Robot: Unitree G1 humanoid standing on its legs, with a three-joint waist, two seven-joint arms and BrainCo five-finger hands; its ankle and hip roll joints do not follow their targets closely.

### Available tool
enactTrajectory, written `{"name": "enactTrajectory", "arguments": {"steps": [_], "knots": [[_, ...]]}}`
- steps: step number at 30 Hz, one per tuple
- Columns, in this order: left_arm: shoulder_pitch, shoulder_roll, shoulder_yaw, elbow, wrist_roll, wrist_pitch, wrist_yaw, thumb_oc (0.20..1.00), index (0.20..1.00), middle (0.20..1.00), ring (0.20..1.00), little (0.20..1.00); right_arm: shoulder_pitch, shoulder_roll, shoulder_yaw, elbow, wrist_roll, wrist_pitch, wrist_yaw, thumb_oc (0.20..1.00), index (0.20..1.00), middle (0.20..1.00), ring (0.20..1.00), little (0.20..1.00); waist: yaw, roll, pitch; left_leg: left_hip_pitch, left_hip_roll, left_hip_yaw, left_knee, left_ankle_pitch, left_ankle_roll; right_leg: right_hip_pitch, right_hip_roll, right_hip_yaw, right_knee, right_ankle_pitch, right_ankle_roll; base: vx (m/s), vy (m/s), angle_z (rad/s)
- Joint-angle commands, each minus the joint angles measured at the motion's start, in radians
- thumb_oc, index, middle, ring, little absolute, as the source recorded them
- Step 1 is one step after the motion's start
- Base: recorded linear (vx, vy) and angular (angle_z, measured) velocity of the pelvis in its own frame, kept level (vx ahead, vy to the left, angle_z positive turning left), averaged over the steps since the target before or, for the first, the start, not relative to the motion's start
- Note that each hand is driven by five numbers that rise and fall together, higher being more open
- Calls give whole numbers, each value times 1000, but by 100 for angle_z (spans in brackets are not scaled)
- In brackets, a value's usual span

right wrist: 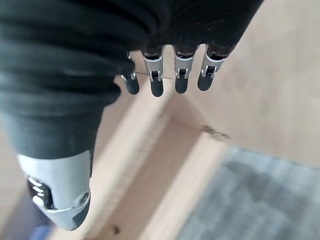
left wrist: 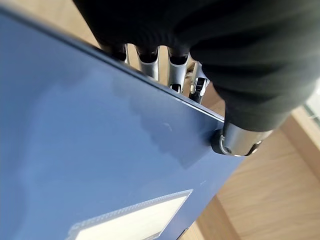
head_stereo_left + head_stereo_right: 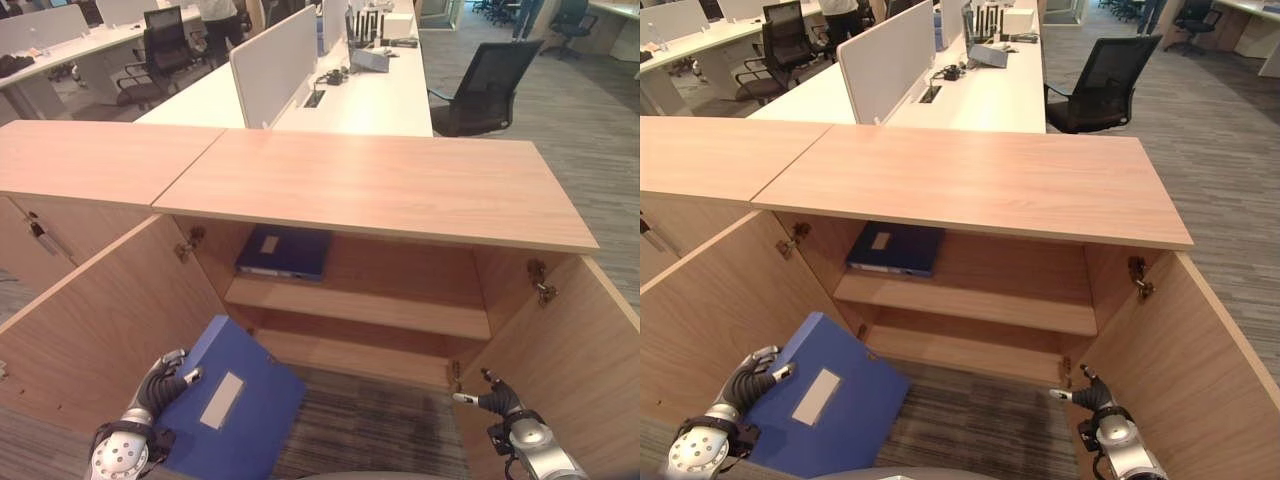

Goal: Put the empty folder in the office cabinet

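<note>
A blue folder [image 3: 230, 405] with a pale label tilts before the open wooden cabinet [image 3: 380, 190].

Blue folder's [image 3: 228, 403] lower corner beyond the frame edge; left robot hand's [image 3: 160, 385] fingers behind it.

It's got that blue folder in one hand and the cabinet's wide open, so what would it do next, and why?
Probably lift the blue folder forward toward the shelf. The left robot hand grips the folder's edge low, outside the open office cabinet, and the shelf has bare room beside the dark folder lying there. The right robot hand holds nothing.
</note>
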Motion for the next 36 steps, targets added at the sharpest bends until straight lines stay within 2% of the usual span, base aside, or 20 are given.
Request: {"name": "enactTrajectory", "arguments": {"steps": [1,6,7,9,11,14,20,27,30,34,36], "knots": [[-99,89,8,-151,30,-139,21,200,200,200,200,200,-119,-46,68,-85,-70,-90,-7,1000,1000,1000,1000,1000,1,-67,19,23,-76,-19,1,-101,46,-22,-9,25,-56,74,66,0,0,0],[-175,157,-62,-214,14,-172,-3,200,200,200,200,200,-185,-65,134,-171,-69,-127,23,1000,1000,1000,1000,1000,-1,-68,18,28,-75,-14,1,-101,44,-19,-9,28,-56,76,66,0,0,0],[-228,201,-108,-249,-28,-191,-25,200,200,200,200,200,-236,-84,189,-215,-79,-143,53,1000,1000,1000,1000,1000,-1,-69,15,30,-74,-12,1,-101,42,-19,-9,30,-56,77,67,0,0,0],[-262,229,-135,-274,-61,-201,-41,200,200,200,200,200,-275,-91,229,-228,-83,-148,72,1000,1000,1000,1000,1000,-1,-70,10,32,-74,-11,1,-101,41,-19,-10,32,-56,78,68,0,0,0],[-278,244,-148,-284,-79,-205,-50,200,200,200,200,200,-298,-94,248,-229,-85,-151,81,1000,1000,1000,1000,1000,0,-70,9,32,-74,-10,1,-101,40,-18,-9,31,-56,78,68,0,0,0],[-332,316,-197,-327,-134,-219,-85,200,200,200,200,200,-370,-106,314,-253,-71,-159,112,1000,1000,1000,1000,1000,2,-72,4,36,-74,-8,1,-101,38,-15,-8,32,-56,79,69,0,0,0],[-392,405,-245,-355,-181,-238,-110,200,200,200,200,200,-453,-134,370,-318,-25,-182,133,1000,1000,1000,1000,1000,8,-74,-1,40,-74,-8,1,-101,36,-13,-5,34,-56,77,70,0,0,0],[-420,425,-264,-353,-181,-247,-104,200,200,200,200,200,-482,-134,398,-394,52,-198,170,1000,1000,1000,1000,1000,12,-76,-3,43,-74,-8,1,-101,34,-12,-5,36,-56,76,70,0,0,0],[-427,416,-258,-346,-143,-248,-94,200,200,200,200,200,-460,-110,409,-436,172,-195,232,1000,1000,1000,1000,1000,12,-79,-5,45,-73,-7,1,-101,33,-10,-5,37,-56,75,69,0,0,0],[-419,403,-238,-344,-108,-248,-89,200,200,200,200,200,-447,-105,420,-459,217,-189,277,1000,1000,1000,1000,1000,13,-81,-7,45,-73,-6,1,-101,31,-10,-5,36,-56,74,69,0,0,0],[-413,397,-216,-345,-69,-253,-87,200,200,200,200,200,-435,-109,431,-478,262,-179,329,1000,1000,1000,1000,1000,14,-84,-8,45,-72,-6,1,-102,30,-9,-5,36,-56,74,69,0,0,0]]}}
